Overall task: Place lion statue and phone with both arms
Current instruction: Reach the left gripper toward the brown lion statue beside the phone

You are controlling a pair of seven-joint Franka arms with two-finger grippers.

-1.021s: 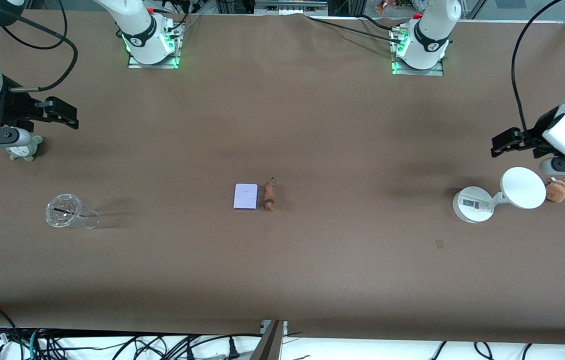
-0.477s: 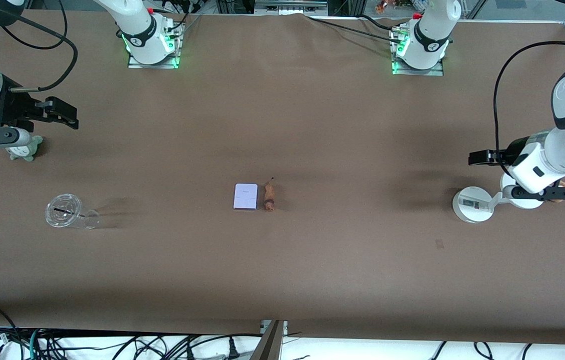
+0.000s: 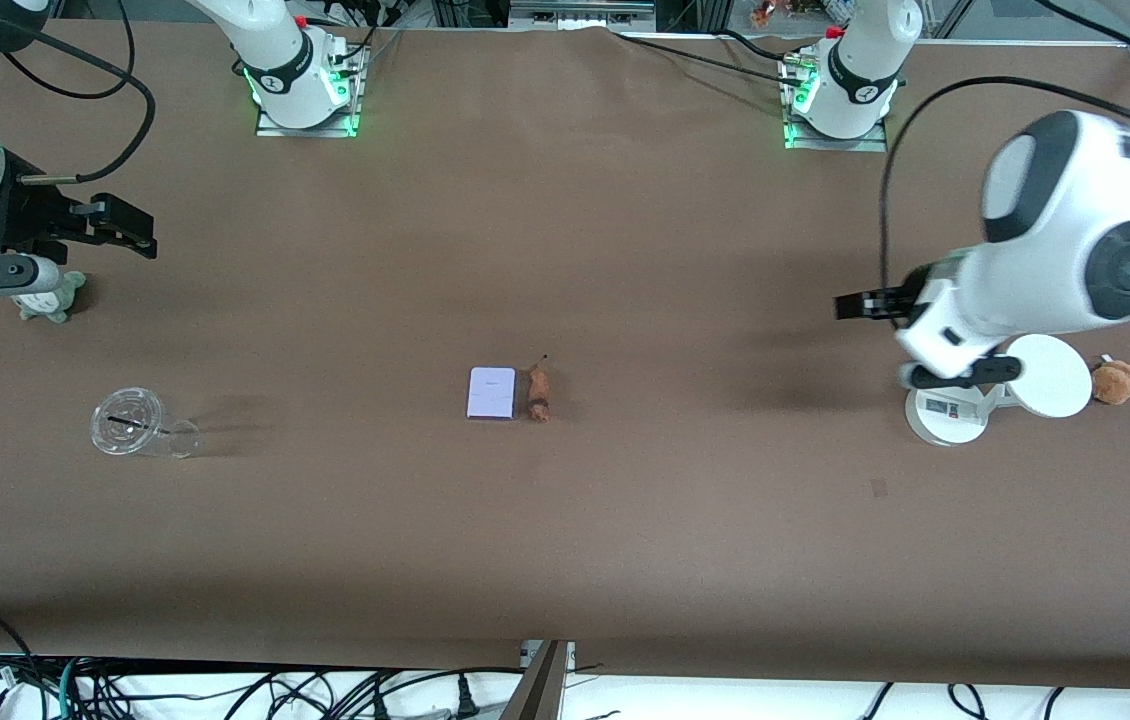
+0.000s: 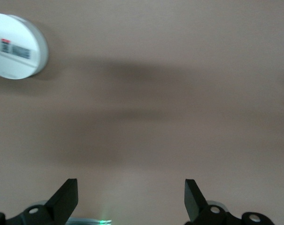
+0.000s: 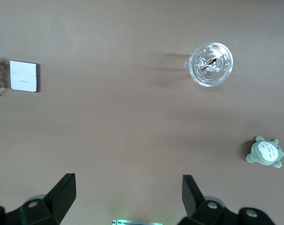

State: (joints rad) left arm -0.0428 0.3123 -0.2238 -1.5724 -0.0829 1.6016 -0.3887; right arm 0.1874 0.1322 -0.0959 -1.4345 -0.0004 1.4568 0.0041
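Both my grippers hang wide open, holding nothing: left gripper (image 3: 850, 305) over bare brown table (image 3: 625, 520) near the white stand (image 3: 945, 415), right gripper (image 3: 130, 235) above the grey-green plush (image 3: 50, 297). Mid-table, the lion statue (image 3: 538, 393) lies just beside the phone (image 3: 491, 393), dark head nearer the front camera, tail pointing toward the bases. The front and right wrist views show both.

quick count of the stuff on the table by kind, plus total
plush toys: 2, grey-green plush toy, brown plush toy
lion statue: 1
phone: 1
clear plastic cup: 1
white stand: 1
total: 6
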